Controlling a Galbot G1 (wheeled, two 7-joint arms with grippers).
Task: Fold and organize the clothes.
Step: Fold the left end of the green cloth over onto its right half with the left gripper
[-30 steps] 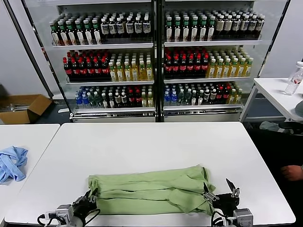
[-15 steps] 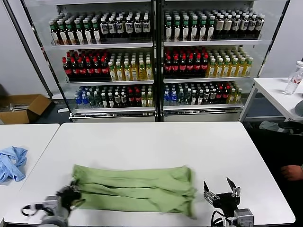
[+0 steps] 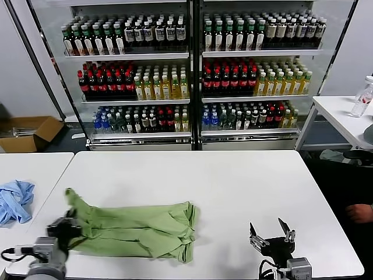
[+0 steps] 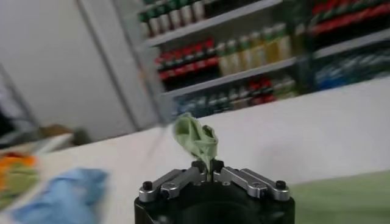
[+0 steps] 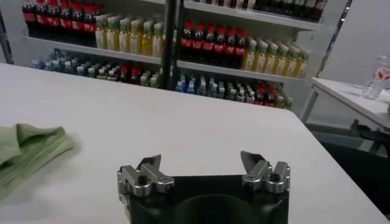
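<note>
The light green shirt [image 3: 137, 228] lies folded into a long band on the white table [image 3: 221, 181], toward its front left. My left gripper [image 3: 67, 224] is shut on the shirt's left end, at the table's front left corner. In the left wrist view a tuft of green cloth [image 4: 196, 137] sticks up from between the closed jaws of my left gripper [image 4: 208, 171]. My right gripper [image 3: 271, 236] is open and empty near the front edge, to the right of the shirt. In the right wrist view my right gripper [image 5: 201, 161] stands wide open over bare table, with the shirt's end [image 5: 27, 152] off to one side.
A light blue garment [image 3: 14, 201] lies on a second white table at the left. Glass-door fridges full of bottles [image 3: 192, 70] stand behind. A third table with a water bottle [image 3: 362, 96] is at the right. A person's hand [image 3: 358, 211] shows at the right edge.
My left gripper has dragged the shirt leftward across the table. My right gripper has stayed in place and still stands open.
</note>
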